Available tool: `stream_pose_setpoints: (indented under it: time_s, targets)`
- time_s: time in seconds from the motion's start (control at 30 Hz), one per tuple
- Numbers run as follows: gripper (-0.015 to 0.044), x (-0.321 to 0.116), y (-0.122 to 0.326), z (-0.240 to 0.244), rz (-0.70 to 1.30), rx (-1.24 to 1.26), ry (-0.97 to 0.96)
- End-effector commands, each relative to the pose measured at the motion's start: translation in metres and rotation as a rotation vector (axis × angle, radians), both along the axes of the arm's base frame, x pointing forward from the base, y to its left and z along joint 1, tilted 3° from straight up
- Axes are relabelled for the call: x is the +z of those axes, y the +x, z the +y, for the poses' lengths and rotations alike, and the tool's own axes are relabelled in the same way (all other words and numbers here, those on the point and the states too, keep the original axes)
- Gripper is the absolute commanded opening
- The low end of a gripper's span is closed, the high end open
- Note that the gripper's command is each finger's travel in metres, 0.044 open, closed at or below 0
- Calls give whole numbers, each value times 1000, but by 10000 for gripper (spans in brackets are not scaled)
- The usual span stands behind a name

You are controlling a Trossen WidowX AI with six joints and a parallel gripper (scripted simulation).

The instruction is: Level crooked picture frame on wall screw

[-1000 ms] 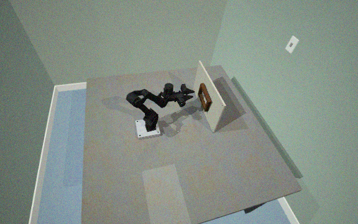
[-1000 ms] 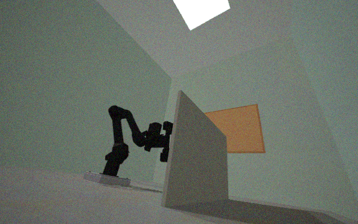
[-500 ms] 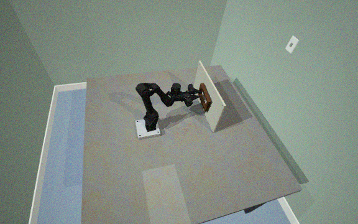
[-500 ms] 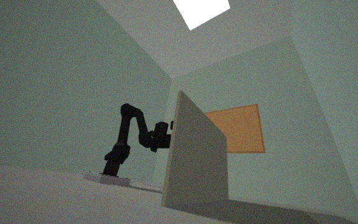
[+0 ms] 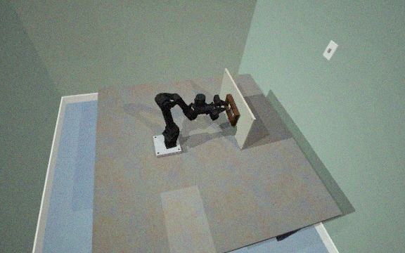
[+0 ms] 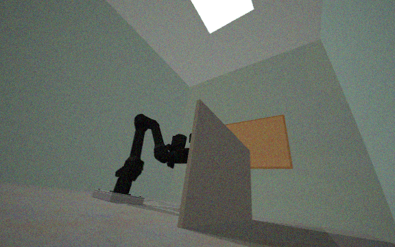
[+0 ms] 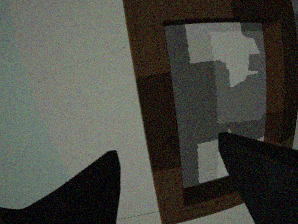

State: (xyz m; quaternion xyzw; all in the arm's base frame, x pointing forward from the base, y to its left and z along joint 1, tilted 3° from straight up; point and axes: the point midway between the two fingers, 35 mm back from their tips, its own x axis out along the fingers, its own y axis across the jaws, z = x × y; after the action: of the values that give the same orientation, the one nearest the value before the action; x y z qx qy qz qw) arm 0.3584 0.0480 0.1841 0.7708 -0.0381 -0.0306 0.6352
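The brown picture frame (image 5: 237,112) (image 7: 157,100) hangs on the near face of the upright cream board (image 5: 246,126) (image 6: 218,168) (image 7: 75,75); the board hides it in the exterior view. In the wrist view its left bar slants, but I cannot tell its true tilt. The screw and notched strip are hidden. My gripper (image 5: 226,106) (image 7: 169,150) is open, close in front of the frame. In the wrist view one finger shows left of the frame's left bar, the other over the opening, with the lower part of that bar between them. Contact cannot be told.
The arm stands on a white base plate (image 5: 160,150) (image 6: 106,197) on the table (image 5: 132,190), in front of the board. The board's top and side edges are near the gripper. An orange panel (image 6: 273,144) shows on the far wall, and a white wall plate (image 5: 334,46) on another wall.
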Motion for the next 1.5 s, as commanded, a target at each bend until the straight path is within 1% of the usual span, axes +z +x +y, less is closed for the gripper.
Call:
stream_pose_setpoints:
  time_s: [0.0, 0.6, 1.47]
  targets:
    - [260, 3, 6, 0, -7, 3, -4]
    - [260, 3, 34, -3, -9, 3, -5]
    - [260, 3, 34, -3, -9, 3, -5]
